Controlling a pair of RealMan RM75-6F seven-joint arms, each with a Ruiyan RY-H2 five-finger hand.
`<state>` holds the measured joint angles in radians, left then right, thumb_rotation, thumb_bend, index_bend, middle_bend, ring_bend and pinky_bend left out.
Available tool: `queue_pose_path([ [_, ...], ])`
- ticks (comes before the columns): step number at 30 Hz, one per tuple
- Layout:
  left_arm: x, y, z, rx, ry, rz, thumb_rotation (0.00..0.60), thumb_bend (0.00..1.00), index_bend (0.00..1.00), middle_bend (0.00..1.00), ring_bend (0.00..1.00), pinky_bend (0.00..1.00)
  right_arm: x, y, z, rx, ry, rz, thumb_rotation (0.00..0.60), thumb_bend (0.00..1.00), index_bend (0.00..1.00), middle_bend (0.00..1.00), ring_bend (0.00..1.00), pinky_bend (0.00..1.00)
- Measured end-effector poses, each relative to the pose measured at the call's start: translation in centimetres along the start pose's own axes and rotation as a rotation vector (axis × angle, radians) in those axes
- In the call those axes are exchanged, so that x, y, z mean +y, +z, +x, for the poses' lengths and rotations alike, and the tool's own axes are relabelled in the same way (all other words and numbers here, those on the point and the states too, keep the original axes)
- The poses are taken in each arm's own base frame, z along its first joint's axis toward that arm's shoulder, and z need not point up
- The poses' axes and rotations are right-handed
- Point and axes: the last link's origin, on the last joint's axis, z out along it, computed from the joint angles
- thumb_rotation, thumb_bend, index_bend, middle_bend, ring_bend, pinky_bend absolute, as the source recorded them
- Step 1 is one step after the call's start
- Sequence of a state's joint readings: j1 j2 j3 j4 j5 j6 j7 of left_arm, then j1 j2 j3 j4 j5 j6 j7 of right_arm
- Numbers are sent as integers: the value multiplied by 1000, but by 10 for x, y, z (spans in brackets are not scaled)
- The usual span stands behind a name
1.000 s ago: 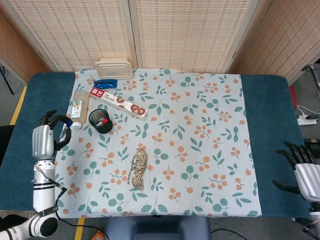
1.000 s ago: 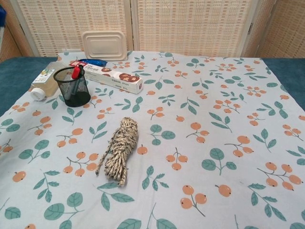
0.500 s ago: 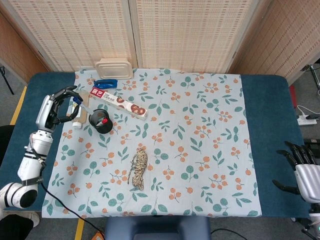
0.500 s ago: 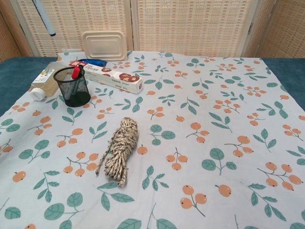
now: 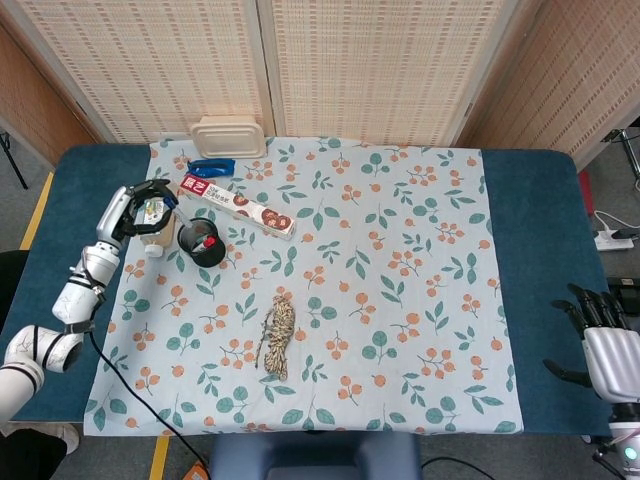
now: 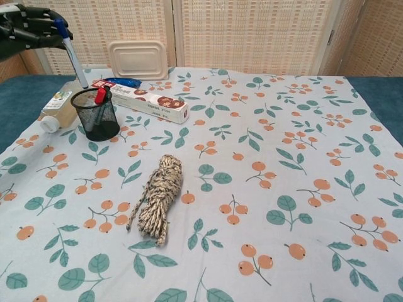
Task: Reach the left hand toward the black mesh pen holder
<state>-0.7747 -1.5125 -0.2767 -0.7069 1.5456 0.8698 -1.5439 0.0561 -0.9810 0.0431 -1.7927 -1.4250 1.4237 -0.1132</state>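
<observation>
The black mesh pen holder (image 5: 203, 243) (image 6: 96, 114) stands on the floral cloth at the left, with a red-capped pen inside. My left hand (image 5: 137, 203) (image 6: 28, 30) hovers above and just left of it, gripping a white pen with a blue cap (image 6: 71, 55). The pen's tip points down toward the holder's rim. My right hand (image 5: 610, 345) hovers at the table's right edge with its fingers spread and nothing in it; the chest view does not show it.
A small bottle (image 6: 60, 108) lies left of the holder. A long printed box (image 6: 150, 102) and a blue item (image 5: 211, 167) lie behind it. A beige lidded container (image 6: 138, 59) sits at the back. A rope bundle (image 6: 158, 196) lies mid-cloth.
My left hand has moved right and forward with the pen, from the table's left edge to above the pen holder. The right hand has not moved.
</observation>
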Motion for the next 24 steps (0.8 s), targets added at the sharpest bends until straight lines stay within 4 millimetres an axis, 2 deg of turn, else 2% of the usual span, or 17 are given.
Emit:
queue_pose_path([
  [6, -28, -3, -15, -46, -25, 52, 600, 406, 525, 525, 154, 224, 0, 5, -5, -19, -3, -10, 600, 0, 240, 57, 78, 70],
  [10, -37, -3, -23, -69, -23, 66, 600, 406, 513, 512, 150, 223, 1, 5, -4, -17, 1, -17, 600, 0, 240, 57, 78, 70],
  [12, -39, -3, -26, -82, -8, 72, 600, 405, 452, 441, 120, 206, 2, 5, -3, -13, 4, -18, 600, 0, 240, 58, 78, 68],
  [15, -37, -2, -29, -112, 14, 70, 600, 405, 269, 245, 33, 151, 3, 4, -2, -10, 7, -16, 600, 0, 240, 57, 78, 52],
  [18, -31, 0, -29, -144, 50, 53, 600, 405, 149, 91, 0, 105, 3, 4, -2, -10, 12, -14, 600, 0, 240, 57, 79, 35],
  [21, -25, 2, -29, -158, 78, 37, 600, 405, 108, 19, 0, 80, 4, 4, -1, -10, 16, -12, 600, 0, 240, 57, 78, 20],
  [24, -19, 4, -28, -165, 96, 15, 600, 404, 99, 0, 0, 72, 5, 4, 0, -9, 26, -10, 600, 0, 240, 57, 79, 14],
])
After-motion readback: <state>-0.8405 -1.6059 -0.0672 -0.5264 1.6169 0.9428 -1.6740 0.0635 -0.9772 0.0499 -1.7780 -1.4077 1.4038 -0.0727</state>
